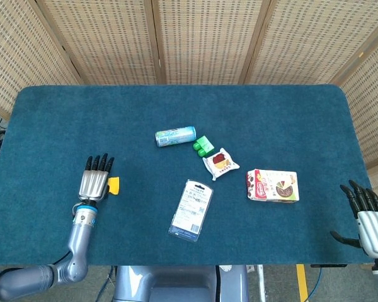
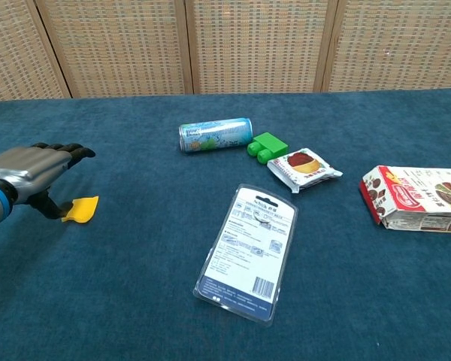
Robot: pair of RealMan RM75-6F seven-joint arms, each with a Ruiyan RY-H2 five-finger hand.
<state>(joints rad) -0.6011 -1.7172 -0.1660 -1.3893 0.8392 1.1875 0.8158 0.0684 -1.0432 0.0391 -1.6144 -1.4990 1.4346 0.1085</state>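
Left hand [image 2: 31, 170]: fingers extended flat, thumb tip touching yellow piece [image 2: 81, 208] at near-left of table [image 1: 63, 113]; whether it is pinched cannot be told. Advised: close thumb against a finger on its edge before lifting. Right hand [image 1: 365, 217]: spread, empty, at right edge.
Snack box [image 2: 421, 198], blister pack [image 2: 248, 241], can [image 2: 214, 135]: printing illegible.
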